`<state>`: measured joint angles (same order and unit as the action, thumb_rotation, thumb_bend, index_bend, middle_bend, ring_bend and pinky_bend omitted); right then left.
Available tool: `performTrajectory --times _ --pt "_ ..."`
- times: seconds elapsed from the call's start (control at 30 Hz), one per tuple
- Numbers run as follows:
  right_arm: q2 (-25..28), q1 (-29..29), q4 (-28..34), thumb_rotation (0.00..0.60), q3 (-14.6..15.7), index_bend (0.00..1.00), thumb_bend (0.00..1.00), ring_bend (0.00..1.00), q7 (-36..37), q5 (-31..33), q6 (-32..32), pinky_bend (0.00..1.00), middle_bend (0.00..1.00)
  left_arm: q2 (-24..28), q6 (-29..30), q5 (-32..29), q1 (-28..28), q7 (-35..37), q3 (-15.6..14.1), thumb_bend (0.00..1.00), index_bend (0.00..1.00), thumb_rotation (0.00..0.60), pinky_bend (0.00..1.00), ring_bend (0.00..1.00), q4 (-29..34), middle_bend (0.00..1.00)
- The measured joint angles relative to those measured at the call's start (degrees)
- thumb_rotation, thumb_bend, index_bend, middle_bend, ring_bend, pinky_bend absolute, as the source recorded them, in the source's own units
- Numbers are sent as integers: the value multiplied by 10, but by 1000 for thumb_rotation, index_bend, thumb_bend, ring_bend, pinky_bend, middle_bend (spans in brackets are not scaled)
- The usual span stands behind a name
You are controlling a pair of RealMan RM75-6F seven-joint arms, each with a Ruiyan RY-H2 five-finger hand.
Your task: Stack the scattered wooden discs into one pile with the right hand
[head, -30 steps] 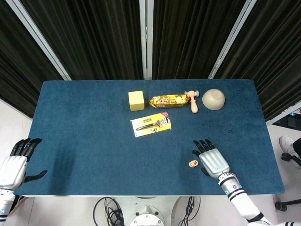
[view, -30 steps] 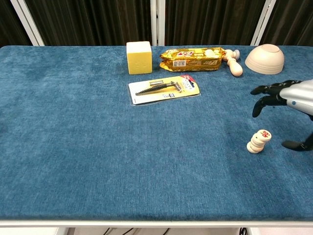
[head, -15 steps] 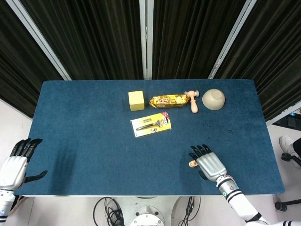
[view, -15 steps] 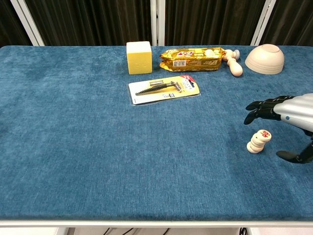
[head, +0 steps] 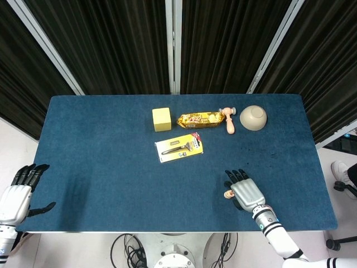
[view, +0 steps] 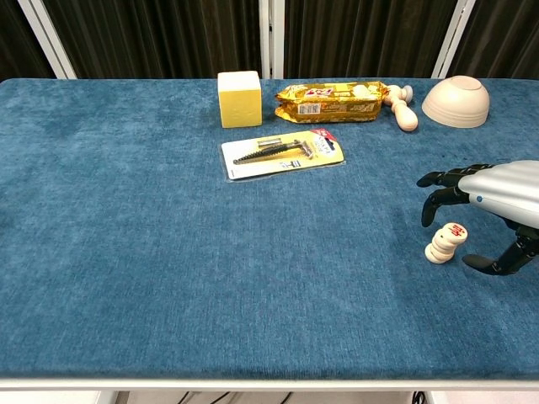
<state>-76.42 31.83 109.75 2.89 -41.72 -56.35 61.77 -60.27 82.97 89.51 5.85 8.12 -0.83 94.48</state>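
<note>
Your right hand [view: 493, 198] has moved left and lowered, fingers curling beside the disc pile [view: 445, 243].

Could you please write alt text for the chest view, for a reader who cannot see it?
A silver robot right hand hovers open over a leaning pile of wooden discs on a blue table. Further back lie a yellow block, a snack packet, a packaged razor, a small wooden mallet and an upturned bowl.

Black curtains [head: 111, 39] behind blue table [head: 100, 145]
</note>
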Motion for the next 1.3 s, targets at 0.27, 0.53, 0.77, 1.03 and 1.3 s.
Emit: performTrajectory --times 0.27,0.53,0.77,1.03,1.3 --pt "2 -1 0 600 5 323 327 0 6 -4 3 0 0 0 0 0 0 -3 0 127 109 600 0 0 1 87" --pt "2 -1 1 600 8 339 327 0 9 -8 6 0 0 -1 -1 0 0 -3 0 127 109 600 0 0 1 87" --pt "2 -1 1 600 9 359 327 0 7 -6 8 0 0 -1 -1 -1 0 -3 0 127 109 600 0 0 0 87" --pt "2 -1 2 600 11 372 327 0 7 -9 12 0 0 0 -1 -1 0 -3 0 127 109 600 0 0 1 87" --pt "2 -2 1 600 11 379 327 0 7 -13 15 0 0 -1 -2 -1 0 -4 0 127 109 600 0 0 1 87"
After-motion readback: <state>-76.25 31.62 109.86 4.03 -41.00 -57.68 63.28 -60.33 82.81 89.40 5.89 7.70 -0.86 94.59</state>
